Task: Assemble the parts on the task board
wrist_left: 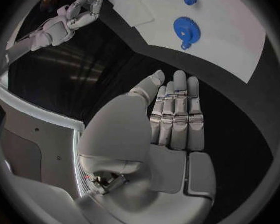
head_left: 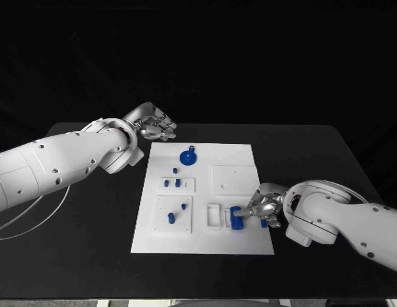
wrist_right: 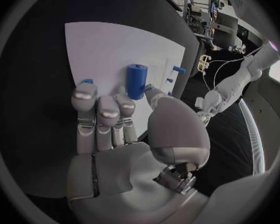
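Observation:
The white task board (head_left: 240, 167) lies in the middle of the black table. A blue gear (head_left: 188, 157) (wrist_left: 187, 31) sits at its far end, and small blue pegs (head_left: 171, 183) stand in its left half. A blue cylinder (head_left: 236, 217) (wrist_right: 136, 81) lies near the board's near right part. My right hand (head_left: 264, 208) (wrist_right: 112, 119) hovers at the board's right edge beside that cylinder, fingers curled and thumb tip close to it. A small blue piece (wrist_right: 87, 81) peeks past one fingertip. My left hand (head_left: 154, 126) (wrist_left: 174, 114) hangs over the table off the board's far left corner, fingers flat, holding nothing.
White raised blocks (head_left: 214, 216) stand next to the cylinder, and a square white plate (head_left: 234, 178) sits in the board's right half. Bare black table (head_left: 69, 256) surrounds the board on all sides. A pale cable (head_left: 32, 220) trails under my left arm.

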Controlling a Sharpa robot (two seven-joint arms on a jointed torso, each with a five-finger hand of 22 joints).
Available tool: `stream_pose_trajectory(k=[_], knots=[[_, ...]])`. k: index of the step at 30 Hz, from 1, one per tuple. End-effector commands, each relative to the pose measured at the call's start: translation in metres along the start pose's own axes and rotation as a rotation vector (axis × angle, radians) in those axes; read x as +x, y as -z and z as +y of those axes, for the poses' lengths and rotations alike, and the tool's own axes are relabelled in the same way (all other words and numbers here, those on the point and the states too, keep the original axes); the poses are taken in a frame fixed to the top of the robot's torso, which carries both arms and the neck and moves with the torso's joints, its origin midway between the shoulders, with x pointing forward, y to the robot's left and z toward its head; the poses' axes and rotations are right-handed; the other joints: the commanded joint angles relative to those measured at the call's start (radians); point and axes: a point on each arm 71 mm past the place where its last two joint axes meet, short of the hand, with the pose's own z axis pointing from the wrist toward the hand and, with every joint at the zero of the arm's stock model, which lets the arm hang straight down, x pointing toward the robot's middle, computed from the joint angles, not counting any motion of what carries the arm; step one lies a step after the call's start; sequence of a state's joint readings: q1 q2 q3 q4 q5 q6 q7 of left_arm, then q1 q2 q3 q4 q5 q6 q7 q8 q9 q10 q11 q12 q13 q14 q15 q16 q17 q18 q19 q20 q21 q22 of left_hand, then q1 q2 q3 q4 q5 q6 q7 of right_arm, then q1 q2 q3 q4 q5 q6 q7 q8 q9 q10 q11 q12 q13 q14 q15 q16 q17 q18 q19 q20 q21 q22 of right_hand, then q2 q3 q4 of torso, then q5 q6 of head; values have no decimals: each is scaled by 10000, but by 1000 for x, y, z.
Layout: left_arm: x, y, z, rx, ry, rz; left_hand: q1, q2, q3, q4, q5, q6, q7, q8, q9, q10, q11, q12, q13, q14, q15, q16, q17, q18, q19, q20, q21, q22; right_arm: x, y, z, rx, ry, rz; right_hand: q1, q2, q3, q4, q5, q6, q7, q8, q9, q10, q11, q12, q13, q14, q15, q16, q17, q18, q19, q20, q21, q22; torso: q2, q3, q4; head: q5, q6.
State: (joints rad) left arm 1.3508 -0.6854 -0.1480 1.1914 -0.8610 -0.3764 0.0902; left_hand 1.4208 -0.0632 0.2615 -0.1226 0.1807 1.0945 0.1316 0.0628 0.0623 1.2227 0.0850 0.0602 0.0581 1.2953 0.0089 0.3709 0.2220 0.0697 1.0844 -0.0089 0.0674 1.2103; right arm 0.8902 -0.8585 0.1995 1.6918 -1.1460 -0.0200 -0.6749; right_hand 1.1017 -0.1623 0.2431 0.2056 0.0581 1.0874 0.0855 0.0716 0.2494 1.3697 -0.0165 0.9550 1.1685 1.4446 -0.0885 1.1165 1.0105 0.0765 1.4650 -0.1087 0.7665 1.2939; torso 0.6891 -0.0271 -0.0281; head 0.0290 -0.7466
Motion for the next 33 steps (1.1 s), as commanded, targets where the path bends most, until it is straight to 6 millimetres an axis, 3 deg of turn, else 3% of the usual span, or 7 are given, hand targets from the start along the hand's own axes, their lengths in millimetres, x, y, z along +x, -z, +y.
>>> stream_pose_trajectory(k=[1, 16, 23, 26, 33], knots=[[2, 0, -2, 46, 89, 110, -59, -60, -8, 54, -48, -83, -15, -1, 11, -51, -1, -7, 1, 16, 45, 5, 9, -100, 60, 31, -15, -9, 18, -6, -6, 439, 319, 558, 8, -58, -23, -9, -32, -66, -10, -73, -1789, -65, -31, 7, -14, 9, 59, -51, -2, 90, 528, 42, -22, 18, -1, -20, 0, 46, -21], [2, 0, 0, -86, 91, 169, -46, -78, 2, 86, -34, -103, -11, -3, 10, -92, 9, -9, 0, 6, 49, 6, 10, -101, 70, 31, -9, -54, 37, -11, -2, 502, 381, 1585, -22, 143, -8, -387, 77, 31, -39, -78, -1788, -89, -51, -7, -49, 12, 50, -71, 19, 71, 526, 34, -117, 78, 12, -18, -2, 118, -66], [2, 0, 0, -102, 91, 168, -34, -89, 7, 88, -33, -115, -5, -2, 10, -101, 13, -7, 1, 2, 52, 4, 9, -100, 67, 33, -7, -63, 37, -13, -3, 556, 377, 1227, 70, 430, 195, -1294, 409, 156, -55, -81, -1789, -86, -72, 3, -68, 25, 41, -83, 44, 53, 542, 27, -161, 150, 11, -12, -1, 144, -66], [1, 1, 0, -112, 90, 161, -34, -89, 7, 88, -33, -115, -5, -2, 10, -101, 13, -7, 1, 2, 52, 4, 9, -100, 67, 33, -7, -63, 35, -13, -3, 535, 315, 989, -16, 815, 639, -1977, 771, 503, -161, -93, -1782, -72, -147, -8, -80, 29, 4, -80, 58, 3, 547, -6, -113, 184, 10, -13, -4, 166, -62], [1, 1, 1, -141, 86, 153, -24, -82, 20, 94, -11, -115, -5, 0, 11, -106, 15, -8, 0, 4, 51, 6, 8, -98, 68, 32, -3, -61, 32, -7, -5, 372, -157, 650, -250, 1088, 762, -2538, 860, 1145, -381, -77, -1642, -32, -256, -86, -150, 46, -49, -65, 101, -96, 553, -60, -41, 223, 9, -9, -11, 211, -45]])
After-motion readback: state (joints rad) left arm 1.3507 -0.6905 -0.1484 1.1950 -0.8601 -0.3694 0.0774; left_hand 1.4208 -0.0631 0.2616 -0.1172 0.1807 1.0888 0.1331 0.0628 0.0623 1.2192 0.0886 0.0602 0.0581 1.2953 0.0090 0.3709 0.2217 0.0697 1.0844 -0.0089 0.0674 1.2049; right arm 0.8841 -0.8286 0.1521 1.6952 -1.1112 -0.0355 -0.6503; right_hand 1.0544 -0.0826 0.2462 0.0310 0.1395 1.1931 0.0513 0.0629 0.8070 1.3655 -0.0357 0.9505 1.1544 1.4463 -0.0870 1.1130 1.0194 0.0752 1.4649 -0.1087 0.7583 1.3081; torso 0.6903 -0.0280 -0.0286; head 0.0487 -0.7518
